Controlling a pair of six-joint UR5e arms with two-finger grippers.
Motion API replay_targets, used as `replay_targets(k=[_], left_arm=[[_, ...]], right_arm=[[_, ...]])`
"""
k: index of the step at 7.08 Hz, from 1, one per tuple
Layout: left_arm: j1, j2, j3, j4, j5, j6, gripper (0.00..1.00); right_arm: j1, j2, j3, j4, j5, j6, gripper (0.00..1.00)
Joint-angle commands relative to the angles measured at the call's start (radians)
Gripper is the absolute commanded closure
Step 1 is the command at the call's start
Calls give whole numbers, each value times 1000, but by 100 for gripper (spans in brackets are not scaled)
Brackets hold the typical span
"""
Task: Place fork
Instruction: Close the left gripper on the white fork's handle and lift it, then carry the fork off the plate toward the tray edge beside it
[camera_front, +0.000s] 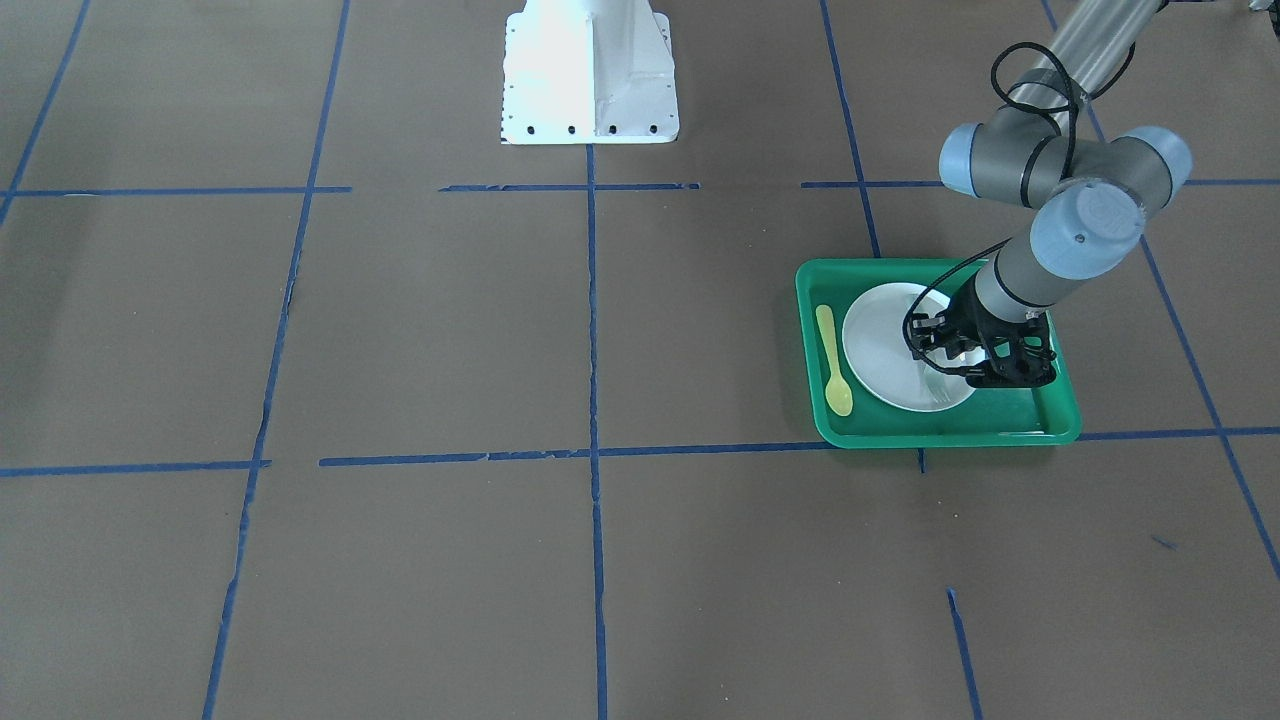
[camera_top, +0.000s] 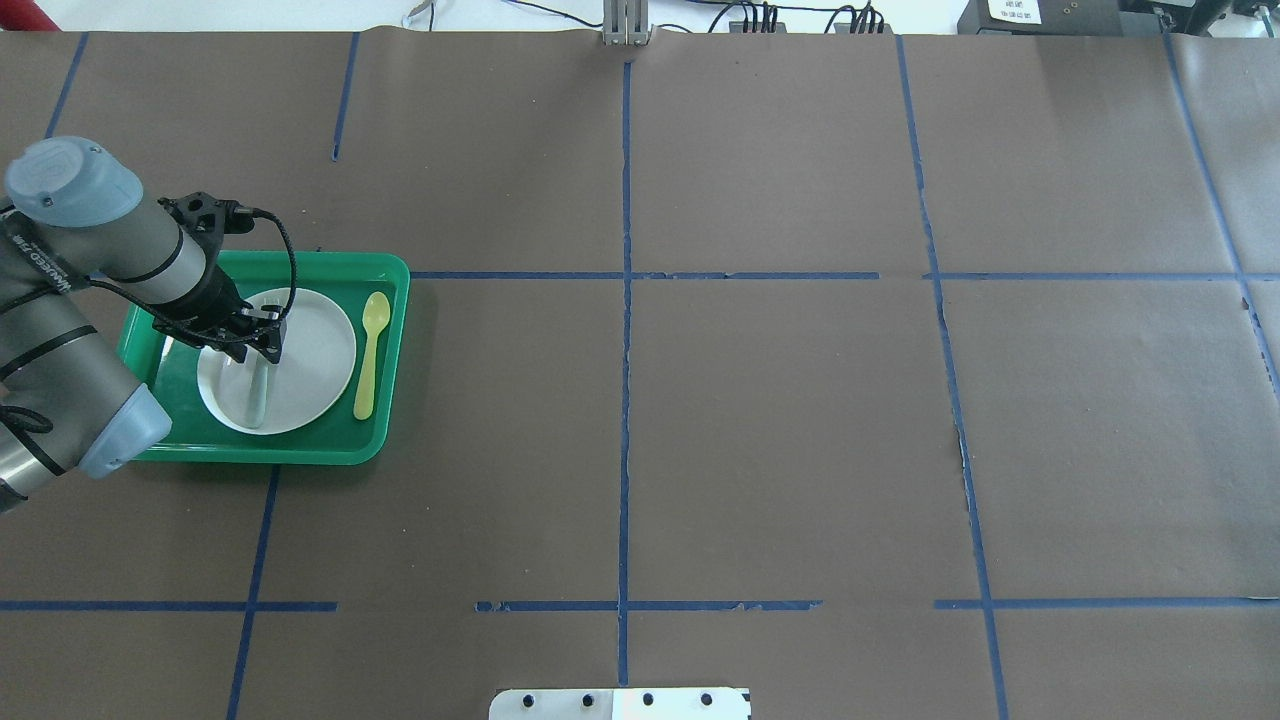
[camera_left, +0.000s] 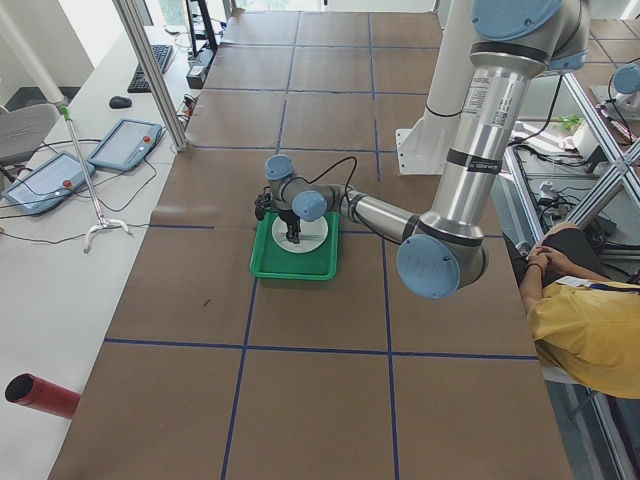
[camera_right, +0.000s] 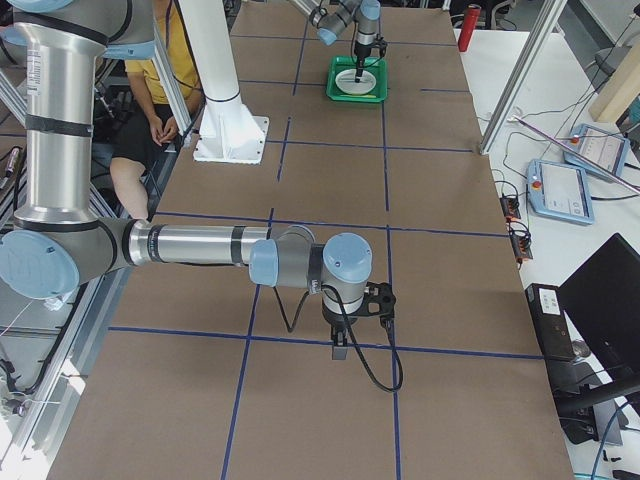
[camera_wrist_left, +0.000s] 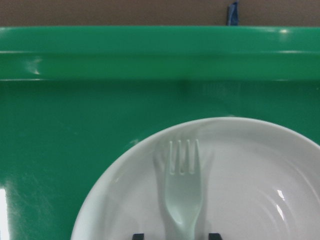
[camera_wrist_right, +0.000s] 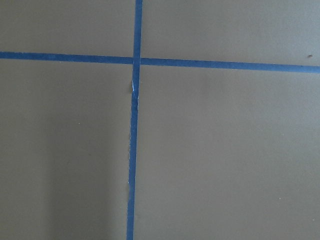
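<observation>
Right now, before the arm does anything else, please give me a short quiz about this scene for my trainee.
1. True or false: the fork lies on the white plate.
2. Where is the yellow spoon? A on the plate; B on the green tray, beside the plate; C outside the tray.
3. In the left wrist view, is the left tool open or shut?
Key: 1 true; 2 B; 3 open, with a gap on each side of the fork's handle.
</observation>
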Motion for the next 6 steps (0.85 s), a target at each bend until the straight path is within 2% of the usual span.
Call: replay_targets(k=[1, 2, 4, 6], left_arm=[[0, 0, 1, -1, -2, 0, 91], [0, 0, -1, -1, -2, 0, 100], [-2, 1, -28, 12, -5, -11, 100], [-24, 16, -143, 82, -17, -15, 100]], right_arm=[[0, 0, 0, 0, 0, 0, 0], [0, 0, 0, 0, 0, 1, 0], [0, 0, 0, 0, 0, 0, 0], [0, 0, 0, 0, 0, 0, 0]])
